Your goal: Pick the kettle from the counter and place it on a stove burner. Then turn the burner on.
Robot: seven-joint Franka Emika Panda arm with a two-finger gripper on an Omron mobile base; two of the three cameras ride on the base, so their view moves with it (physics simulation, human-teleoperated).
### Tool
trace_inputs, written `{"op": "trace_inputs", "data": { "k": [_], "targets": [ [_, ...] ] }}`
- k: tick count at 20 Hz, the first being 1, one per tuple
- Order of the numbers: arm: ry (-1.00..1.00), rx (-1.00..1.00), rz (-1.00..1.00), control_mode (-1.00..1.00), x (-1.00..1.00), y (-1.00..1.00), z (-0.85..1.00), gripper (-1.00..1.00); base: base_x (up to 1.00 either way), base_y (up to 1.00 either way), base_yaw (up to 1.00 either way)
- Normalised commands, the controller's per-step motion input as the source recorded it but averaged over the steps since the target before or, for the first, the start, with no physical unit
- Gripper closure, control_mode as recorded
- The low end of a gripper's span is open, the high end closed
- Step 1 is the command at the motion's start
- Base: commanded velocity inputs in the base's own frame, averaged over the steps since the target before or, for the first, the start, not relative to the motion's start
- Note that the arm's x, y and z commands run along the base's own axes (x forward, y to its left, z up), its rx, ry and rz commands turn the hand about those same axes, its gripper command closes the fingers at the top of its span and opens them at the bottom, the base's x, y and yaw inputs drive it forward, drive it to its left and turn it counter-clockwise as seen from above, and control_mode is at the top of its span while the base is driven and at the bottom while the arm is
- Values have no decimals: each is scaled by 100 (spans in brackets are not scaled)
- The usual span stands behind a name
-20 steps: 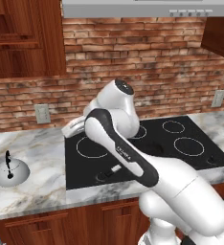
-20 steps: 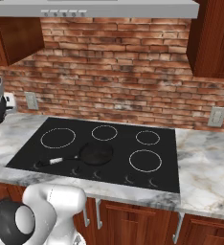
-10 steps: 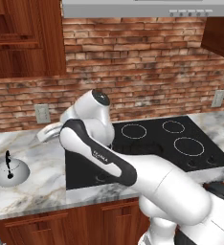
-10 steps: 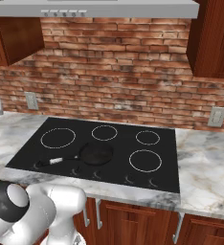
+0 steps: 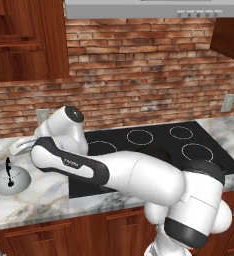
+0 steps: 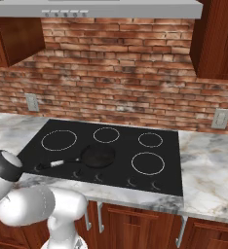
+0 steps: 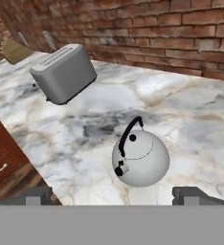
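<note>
I see one squat silver dome kettle point(image 7: 140, 158) with a thin black handle, sitting upright on the veined marble counter point(image 7: 190, 119), left of the black glass cooktop point(image 6: 111, 153). My gripper point(image 7: 113, 195) hangs short of it, fingers spread wide, holding nothing. One boxy grey toaster point(image 7: 63, 72) stands nearby. One black frying pan point(image 6: 97, 156) rests among four white rings.

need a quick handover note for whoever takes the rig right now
Gripper: open, empty, hanging short of the kettle.
Kettle: upright on the counter, left of the stove, untouched; a toaster stands further along.
Stove: frying pan sits on the glass; the mid-sized burner is bare.
Done: arm brought towards the kettle.
Left: grasp the handle, carry the kettle to the burner, turn the burner on.
</note>
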Motion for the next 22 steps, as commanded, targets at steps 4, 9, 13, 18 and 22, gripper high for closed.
{"op": "trace_inputs", "data": {
  "k": [4,9,13,18,22],
  "targets": [
    [11,-6,-1,-100,30,65,-14,-100,0,0,0],
    [10,-11,-8,-100,34,41,-8,-100,0,0,0],
    [1,-10,-10,-100,28,37,-10,-100,0,0,0],
    [1,-4,-6,-100,8,16,-10,-100,0,0,0],
    [8,-3,0,-100,0,0,-13,-100,0,0,0]
  ]
}}
